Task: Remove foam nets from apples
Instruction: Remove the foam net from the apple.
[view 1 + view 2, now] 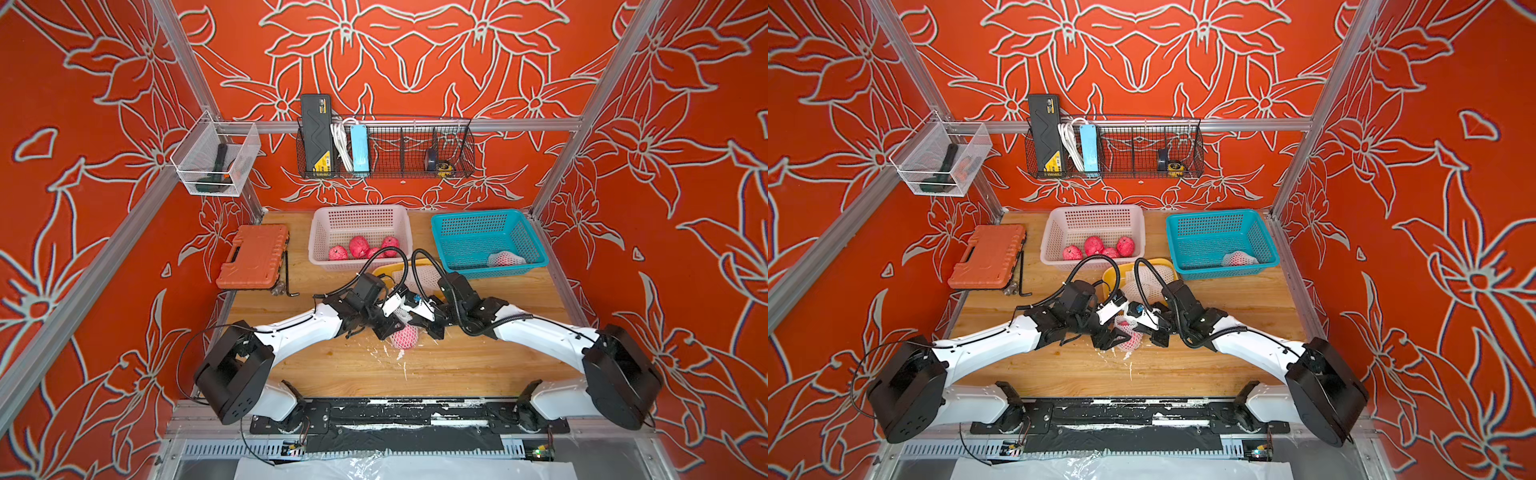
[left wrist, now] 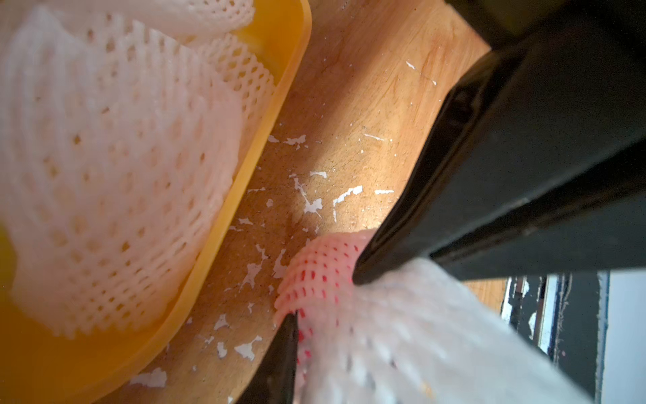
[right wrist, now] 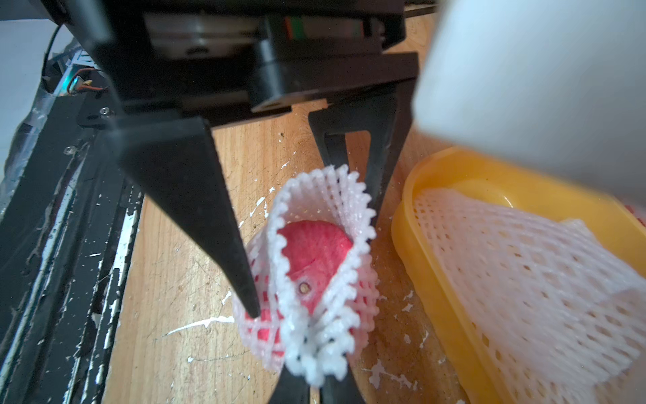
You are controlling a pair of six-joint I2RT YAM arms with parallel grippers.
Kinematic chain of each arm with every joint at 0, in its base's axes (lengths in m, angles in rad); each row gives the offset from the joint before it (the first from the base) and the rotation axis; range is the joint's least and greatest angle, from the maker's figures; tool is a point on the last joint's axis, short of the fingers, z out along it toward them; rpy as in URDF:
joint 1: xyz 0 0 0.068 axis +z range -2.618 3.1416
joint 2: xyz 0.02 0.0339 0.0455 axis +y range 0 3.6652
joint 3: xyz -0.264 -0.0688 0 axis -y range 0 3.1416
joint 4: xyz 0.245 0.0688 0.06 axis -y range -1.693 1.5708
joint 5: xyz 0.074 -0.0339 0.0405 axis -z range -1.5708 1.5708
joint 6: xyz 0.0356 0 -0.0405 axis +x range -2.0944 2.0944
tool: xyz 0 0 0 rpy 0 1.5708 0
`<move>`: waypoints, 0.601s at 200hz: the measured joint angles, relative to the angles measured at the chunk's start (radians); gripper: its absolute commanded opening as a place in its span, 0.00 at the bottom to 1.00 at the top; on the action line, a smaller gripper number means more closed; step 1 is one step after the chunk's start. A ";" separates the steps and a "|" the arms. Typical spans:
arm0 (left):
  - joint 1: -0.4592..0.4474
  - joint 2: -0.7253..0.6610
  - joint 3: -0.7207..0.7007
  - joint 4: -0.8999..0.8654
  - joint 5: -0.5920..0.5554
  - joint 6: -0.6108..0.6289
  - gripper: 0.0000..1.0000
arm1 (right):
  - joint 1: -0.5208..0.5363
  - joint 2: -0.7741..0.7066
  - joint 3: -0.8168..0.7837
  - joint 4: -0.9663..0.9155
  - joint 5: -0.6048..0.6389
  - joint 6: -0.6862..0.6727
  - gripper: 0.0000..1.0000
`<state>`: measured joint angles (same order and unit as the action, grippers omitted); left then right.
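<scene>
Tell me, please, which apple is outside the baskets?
The netted apple between the left hand and the right hand; every other apple sits in the white basket or the blue basket.

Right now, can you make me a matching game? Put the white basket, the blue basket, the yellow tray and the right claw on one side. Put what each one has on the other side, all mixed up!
Things:
1. white basket
2. blue basket
3. yellow tray
4. right claw

What each one has:
A. empty foam nets
B. the frilly edge of a net, pinched tight, with an apple inside
C. apples with no nets
D. one apple still in its net

Pairs: 1-C, 2-D, 3-A, 4-B
</scene>
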<state>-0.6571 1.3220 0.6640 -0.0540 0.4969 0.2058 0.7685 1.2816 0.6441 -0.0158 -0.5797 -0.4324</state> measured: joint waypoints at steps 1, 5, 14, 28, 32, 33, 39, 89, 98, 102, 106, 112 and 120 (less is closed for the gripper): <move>0.000 0.001 0.000 0.000 0.001 0.002 0.54 | 0.000 0.000 0.000 0.000 0.000 0.000 0.09; 0.000 0.005 0.000 0.001 0.003 -0.006 0.51 | 0.000 0.000 0.000 -0.002 0.000 0.000 0.09; 0.000 0.014 0.002 0.002 0.008 0.002 0.45 | 0.000 0.000 0.000 -0.004 0.000 0.000 0.09; -0.001 0.025 0.002 0.004 0.019 0.004 0.35 | 0.000 0.000 0.000 -0.007 0.000 0.000 0.12; -0.001 0.027 0.002 0.004 0.021 -0.006 0.33 | 0.000 0.000 0.000 -0.008 0.000 0.001 0.13; -0.002 0.027 0.002 0.004 0.022 -0.001 0.33 | 0.000 0.000 0.000 -0.008 0.000 0.000 0.13; -0.002 0.029 0.003 0.004 0.024 -0.005 0.30 | 0.000 0.000 0.000 -0.008 0.000 0.001 0.15; -0.004 0.029 0.011 0.007 0.039 -0.005 0.19 | 0.000 -0.021 0.000 -0.022 0.039 -0.007 0.43; -0.004 0.028 0.011 0.008 0.039 -0.006 0.18 | 0.000 -0.031 0.000 -0.026 0.049 0.002 0.52; -0.004 0.027 0.011 0.009 0.039 -0.005 0.18 | 0.000 -0.036 0.000 -0.027 0.053 -0.010 0.55; -0.004 0.026 0.011 0.010 0.039 -0.006 0.18 | 0.000 -0.041 -0.001 -0.029 0.057 0.000 0.57; -0.004 0.024 0.011 0.011 0.039 -0.006 0.17 | 0.000 -0.047 -0.002 -0.029 0.062 0.002 0.60; -0.004 0.020 0.011 0.013 0.039 -0.007 0.17 | 0.000 -0.051 -0.003 -0.029 0.064 -0.001 0.62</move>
<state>-0.6613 1.3422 0.6754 -0.0414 0.5358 0.1989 0.7681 1.2308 0.6415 -0.0448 -0.5152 -0.4335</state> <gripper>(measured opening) 0.174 0.589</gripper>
